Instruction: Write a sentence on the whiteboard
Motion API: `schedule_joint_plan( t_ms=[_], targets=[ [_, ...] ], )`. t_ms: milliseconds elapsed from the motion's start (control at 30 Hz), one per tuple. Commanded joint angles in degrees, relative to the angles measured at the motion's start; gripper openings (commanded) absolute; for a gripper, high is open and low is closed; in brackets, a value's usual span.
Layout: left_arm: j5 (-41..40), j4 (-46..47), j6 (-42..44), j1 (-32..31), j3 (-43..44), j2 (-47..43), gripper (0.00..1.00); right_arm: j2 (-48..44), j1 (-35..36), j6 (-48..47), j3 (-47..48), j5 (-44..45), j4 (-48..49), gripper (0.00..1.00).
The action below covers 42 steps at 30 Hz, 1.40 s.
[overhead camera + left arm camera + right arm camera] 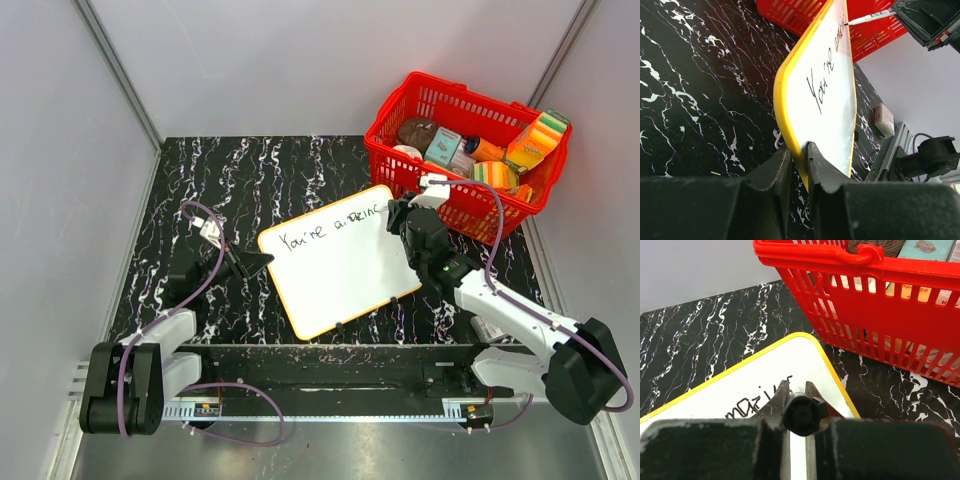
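The whiteboard [340, 258] is held at a slant above the black marble table, white with a yellow rim, with "You're amazin" written along its far edge. My left gripper [262, 262] is shut on the board's left rim [790, 125], one finger on each face. My right gripper [400, 212] is shut on a marker [801, 412], black-capped end toward the camera, tip down at the board's far right corner by the last letters [757, 402]. The marker's white barrel [867, 19] shows in the left wrist view, tip touching the board.
A red basket [455, 205] full of sponges, tins and packets stands at the back right, close behind the right gripper; its wall [880, 335] fills the upper right of the right wrist view. A small white block [884, 120] lies near the front rail.
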Motion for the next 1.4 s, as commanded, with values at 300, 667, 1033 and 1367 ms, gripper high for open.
schedule_joint_plan(
  t_ms=[300, 667, 1033, 1367],
  targets=[
    [0.0, 1.4, 4.0, -0.3, -0.6, -1.0, 0.0, 2.6, -0.4, -0.7, 4.1, 2.5, 0.4, 0.0],
    [0.0, 1.4, 4.0, -0.3, -0.6, -1.0, 0.0, 3.3, -0.4, -1.4, 5.2, 2.8, 0.6, 0.0],
    [-0.1, 1.3, 4.0, -0.3, -0.7, -1.2, 0.0, 1.1, -0.4, -0.1, 1.7, 0.6, -1.7, 0.0],
    [0.0, 1.3, 4.1, -0.3, -0.7, -1.1, 0.0, -0.5, -0.4, 1.5, -1.0, -0.4, -3.8, 0.0]
  ],
)
